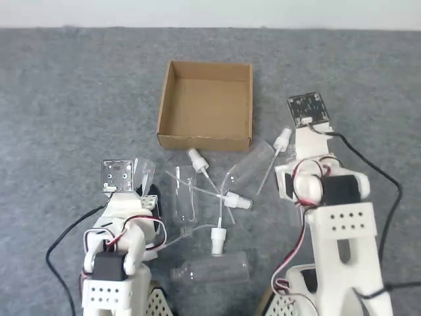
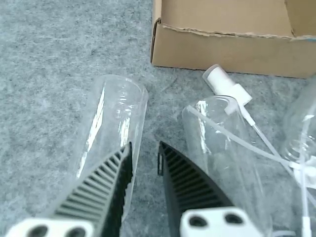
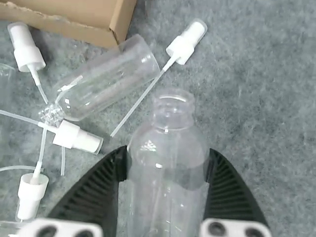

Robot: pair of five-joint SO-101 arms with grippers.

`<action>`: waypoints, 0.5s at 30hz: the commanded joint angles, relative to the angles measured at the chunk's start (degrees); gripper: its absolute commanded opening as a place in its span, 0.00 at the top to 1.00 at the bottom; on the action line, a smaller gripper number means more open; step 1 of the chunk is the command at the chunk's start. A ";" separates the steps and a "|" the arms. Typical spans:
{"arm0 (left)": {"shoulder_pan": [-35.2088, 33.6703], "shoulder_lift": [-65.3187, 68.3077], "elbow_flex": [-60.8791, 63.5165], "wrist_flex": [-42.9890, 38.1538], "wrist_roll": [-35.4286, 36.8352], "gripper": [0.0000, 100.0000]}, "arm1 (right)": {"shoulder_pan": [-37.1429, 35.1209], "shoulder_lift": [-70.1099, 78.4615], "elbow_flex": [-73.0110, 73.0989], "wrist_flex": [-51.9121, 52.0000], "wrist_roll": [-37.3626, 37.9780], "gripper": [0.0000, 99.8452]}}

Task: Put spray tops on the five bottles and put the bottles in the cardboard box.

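High view, cardboard box (image 1: 204,140): upper centre of frame on the grey bench (image 1: 66,99), no bottle inside yet.
High view, loose bottles: centre bottle (image 1: 184,194) lying lengthwise mid-frame; slanted bottle (image 1: 253,164) right of centre, just below the box; lower bottle (image 1: 210,268) flat at bottom centre; apparently all uncapped.
High view, spray tops (image 1: 238,201): several white heads scattered among the bottles, thin tubes crossing one another.
Left wrist view, left jaws: parted by a narrow gap, nothing between them, one jaw lying over a clear bottle (image 2: 116,113); box wall (image 2: 227,49) beyond.
Right wrist view, right jaws: part open, pressed on both sides of an open-necked bottle (image 3: 165,148); a loose spray top (image 3: 185,42) just past its neck.
Risk, right side: smooth round bottle likely to twist or slip if a top is pushed in off-line.
Risk, left side: closing from here likely to nudge the bottle into a roll rather than catch it.
Risk, tubes: lifting one top could drag its neighbours.
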 commanded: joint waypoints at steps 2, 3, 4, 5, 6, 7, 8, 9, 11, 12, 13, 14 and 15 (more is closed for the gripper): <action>-3.69 -0.97 -3.65 1.32 -0.26 0.92 | 0.66 -4.18 2.37 -4.44 0.26 0.89; -5.27 -0.97 -4.44 1.49 -0.35 0.92 | 0.66 -4.44 3.43 -5.41 0.26 0.89; -6.86 -0.97 -5.05 1.49 -0.35 0.92 | 0.66 -4.70 4.57 -6.64 0.26 0.89; -8.26 -0.97 -5.58 1.49 -0.35 0.92 | 0.75 -4.88 5.45 -7.60 0.26 0.89; -9.49 -1.05 -6.02 1.32 -0.35 0.92 | 0.84 -5.05 6.24 -8.57 0.26 0.89; -10.46 -1.05 -6.29 1.14 -0.35 0.92 | 1.54 -5.23 6.86 -9.27 -0.26 0.89; -10.99 -1.05 -6.64 1.14 -0.35 0.92 | 2.68 -5.32 7.03 -9.80 -1.67 0.89; -11.43 -1.05 -6.90 1.14 -0.35 0.92 | 4.00 -5.58 7.12 -10.24 -2.99 0.89; -11.60 -1.05 -7.25 0.70 -0.53 0.92 | 6.99 -5.85 7.30 -10.95 -4.48 0.89; -11.60 -1.05 -7.25 -0.44 -0.62 0.92 | 8.04 -5.85 7.30 -10.95 -4.92 0.89; -11.60 -0.97 -7.25 -1.58 -1.41 0.92 | 9.01 -5.85 7.30 -10.95 -5.01 0.89; -11.60 -0.97 -7.34 -2.55 -3.60 0.92 | 9.54 -5.85 7.30 -10.95 -5.10 0.89; -11.60 -0.97 -7.43 -3.52 -6.68 0.92 | 9.89 -5.85 7.38 -10.95 -5.10 0.89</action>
